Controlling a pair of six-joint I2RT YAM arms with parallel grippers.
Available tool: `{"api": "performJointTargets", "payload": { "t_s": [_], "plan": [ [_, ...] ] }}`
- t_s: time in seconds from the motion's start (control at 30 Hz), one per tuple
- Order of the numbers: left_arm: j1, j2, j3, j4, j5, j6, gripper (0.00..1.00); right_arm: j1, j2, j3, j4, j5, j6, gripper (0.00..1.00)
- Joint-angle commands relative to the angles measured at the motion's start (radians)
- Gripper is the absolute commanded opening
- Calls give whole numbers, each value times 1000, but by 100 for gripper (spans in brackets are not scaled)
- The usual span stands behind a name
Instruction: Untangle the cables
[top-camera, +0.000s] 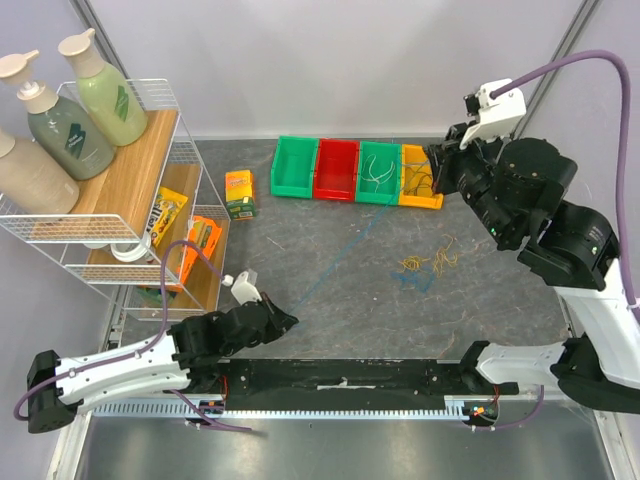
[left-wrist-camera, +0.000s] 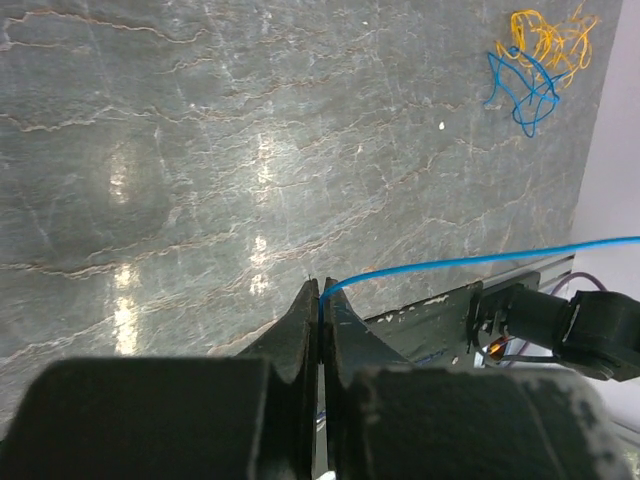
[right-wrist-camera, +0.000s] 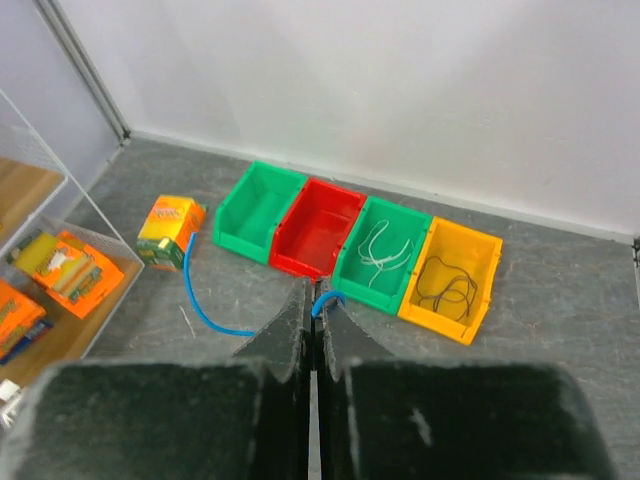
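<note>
The left jaws are closed on one end of a blue wire (left-wrist-camera: 450, 262) and the right jaws pinch its other end. The wire spans from 7 to 1 o'clock, probably to draw it free. A yellow-and-blue tangle (top-camera: 428, 265) lies apart on the surface (top-camera: 380, 315) at 3 o'clock, below the bins (top-camera: 336, 194) at 12 o'clock.

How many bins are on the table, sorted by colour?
Green bins: 2
Red bin: 1
Yellow bin: 1
Total: 4
</note>
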Motion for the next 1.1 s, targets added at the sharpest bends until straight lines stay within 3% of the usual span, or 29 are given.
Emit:
{"api": "performJointTargets", "payload": {
  "t_s": [0.0, 0.33, 0.57, 0.77, 0.83, 0.93, 1.07],
  "plan": [
    [-4, -33, 38, -66, -23, 53, 2, -4, -34, -127, 51, -88, -10, 0],
    [-6, 19, 212, -5, 50, 236, 2, -4, -10, -819, 333, -700, 190, 0],
    [-4, 254, 275, 7, 84, 277, 2, -4, 49, -1054, 412, -676, 238, 0],
    [-3, 496, 377, 95, 162, 351, 3, -4, 107, -1140, 501, -766, 270, 3],
    [-1, 553, 414, 102, 179, 372, 10, -4, 110, -1160, 524, -777, 287, 5],
    [-1, 587, 437, 95, 191, 383, 37, -4, 90, -1186, 536, -774, 299, 11],
    [-1, 544, 396, 69, 181, 372, 48, -4, 60, -1215, 541, -747, 307, 14]
  ]
}}
